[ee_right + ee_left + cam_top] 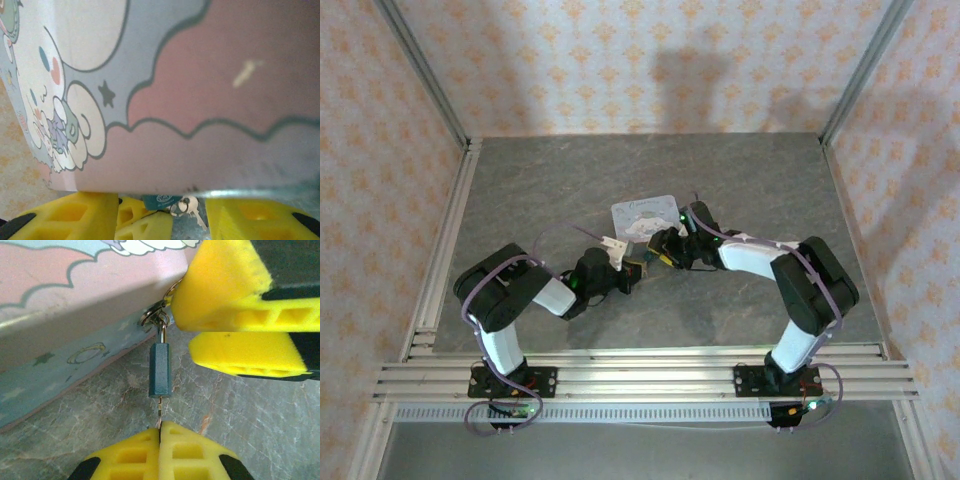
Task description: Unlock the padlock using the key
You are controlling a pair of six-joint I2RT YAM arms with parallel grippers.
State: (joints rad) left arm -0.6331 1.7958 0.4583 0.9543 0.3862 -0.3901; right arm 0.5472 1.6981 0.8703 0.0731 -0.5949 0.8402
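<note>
The tiny teal padlock [160, 370] hangs by its shackle from the hasp on the front of the pastel cartoon tin [75, 300]. The thin key [159, 412] sticks into the padlock's underside. My left gripper [161, 431] is shut on the key's head, just below the lock. My right gripper [182, 335] sits beside the hasp at the tin's wall, its yellow fingers [220, 285] apart and nothing held between them. From the right wrist, the padlock [161, 199] peeks out under the tin [200, 100], between the open right gripper's [162, 212] fingers. From above, both grippers [638, 268] [665, 248] meet at the tin's near edge.
A spare key on a ring [195, 214] dangles beside the padlock. The tin [642, 212] stands mid-table on grey stone-patterned board [770, 180], with patterned walls and aluminium rails [450, 250] around it.
</note>
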